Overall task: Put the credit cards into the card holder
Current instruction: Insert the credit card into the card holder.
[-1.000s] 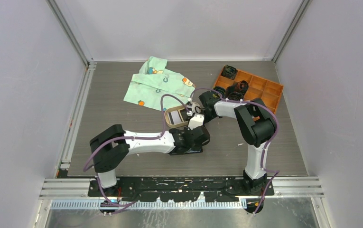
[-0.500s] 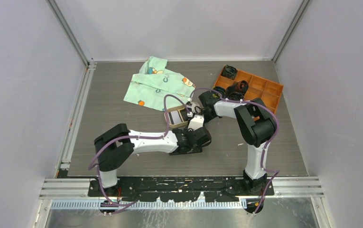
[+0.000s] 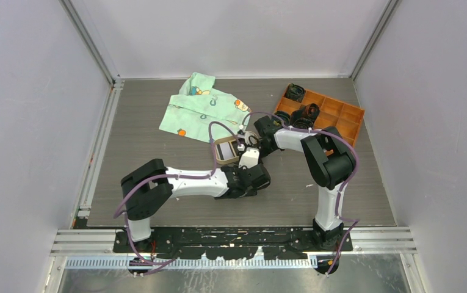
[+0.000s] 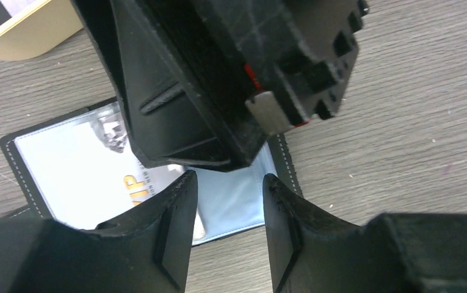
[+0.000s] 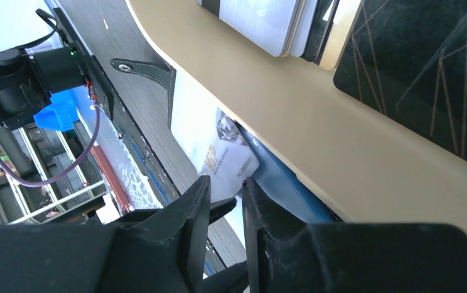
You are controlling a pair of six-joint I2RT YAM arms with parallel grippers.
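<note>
The card holder (image 4: 234, 198) lies open on the table, black-edged with pale blue-grey pockets. A white credit card (image 4: 72, 177) with gold lettering sits in its pocket, also seen in the right wrist view (image 5: 231, 155). My left gripper (image 4: 228, 180) hovers low over the holder's edge, open, nothing between its fingers. My right gripper (image 5: 226, 183) hangs just above it beside the tray, jaws slightly apart and empty. More credit cards stand in the tan tray (image 5: 316, 122): a whitish-grey one (image 5: 261, 24) and a black one (image 5: 426, 73). From above, both grippers (image 3: 256, 177) (image 3: 247, 157) hide most of the holder.
The tan tray (image 3: 217, 152) sits directly behind the holder, touching the right gripper's space. A green printed shirt (image 3: 203, 107) lies at the back. An orange compartment box (image 3: 328, 116) with black coiled items stands at the back right. Grey walls enclose the table.
Both grippers' jaws have parted wider, the right one from nearly shut. The left arm has edged a little right over the holder.
</note>
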